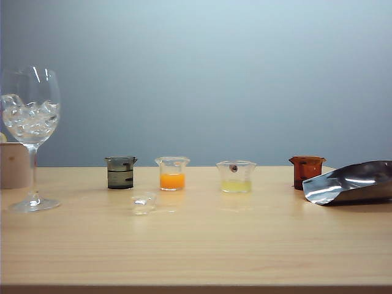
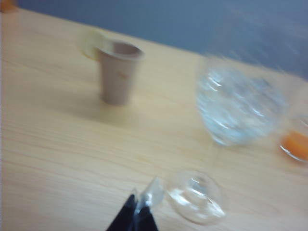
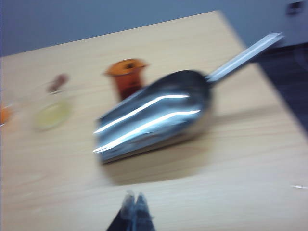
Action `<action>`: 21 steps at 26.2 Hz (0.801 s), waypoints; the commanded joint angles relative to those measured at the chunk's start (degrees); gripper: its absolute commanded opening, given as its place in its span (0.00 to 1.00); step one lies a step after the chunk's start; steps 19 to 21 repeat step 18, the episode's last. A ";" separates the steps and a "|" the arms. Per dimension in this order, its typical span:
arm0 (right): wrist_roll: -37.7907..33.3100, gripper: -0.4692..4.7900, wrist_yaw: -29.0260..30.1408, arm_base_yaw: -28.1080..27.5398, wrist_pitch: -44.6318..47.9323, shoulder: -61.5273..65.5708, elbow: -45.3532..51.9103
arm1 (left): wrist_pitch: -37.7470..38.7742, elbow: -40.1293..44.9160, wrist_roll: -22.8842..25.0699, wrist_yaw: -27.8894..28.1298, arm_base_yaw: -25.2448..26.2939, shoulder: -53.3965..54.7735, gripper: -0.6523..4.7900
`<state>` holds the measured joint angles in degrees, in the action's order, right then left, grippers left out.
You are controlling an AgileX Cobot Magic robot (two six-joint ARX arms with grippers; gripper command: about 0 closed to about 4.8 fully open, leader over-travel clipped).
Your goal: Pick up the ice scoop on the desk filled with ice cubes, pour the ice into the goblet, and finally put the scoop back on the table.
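The goblet (image 1: pixel 30 116) stands upright at the far left of the table (image 1: pixel 245 245), and its bowl holds ice cubes (image 1: pixel 29 120). The steel ice scoop (image 1: pixel 352 182) lies on its side at the right edge, mouth towards the middle. No arm shows in the exterior view. In the left wrist view my left gripper (image 2: pixel 136 204) is shut and empty, well above and short of the goblet's foot (image 2: pixel 195 197) and not touching it, with the goblet's bowl (image 2: pixel 236 106) beyond. A blurred clear sliver lies just past its tips. My right gripper (image 3: pixel 135 198) is shut and empty, short of the ice scoop (image 3: pixel 154 115).
Four small beakers stand in a row mid-table: dark grey (image 1: pixel 120 172), orange liquid (image 1: pixel 172 173), pale yellow liquid (image 1: pixel 236 176), brown-red (image 1: pixel 306 170). A beige cup (image 1: pixel 13 165) stands behind the goblet. A small clear lump (image 1: pixel 143 203) lies in front of the orange beaker.
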<state>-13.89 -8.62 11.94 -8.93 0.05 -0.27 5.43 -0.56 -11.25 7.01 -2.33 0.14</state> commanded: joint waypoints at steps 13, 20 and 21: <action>0.04 0.07 -0.37 -8.94 0.20 0.04 0.20 | 0.26 0.02 0.11 0.28 1.68 -0.04 0.12; 0.02 0.07 -0.39 -8.94 0.17 0.04 0.20 | 0.26 0.02 0.11 0.26 1.68 -0.04 0.12; 0.02 0.07 -0.39 -8.94 0.17 0.04 0.20 | 0.26 0.02 0.11 0.26 1.68 -0.04 0.12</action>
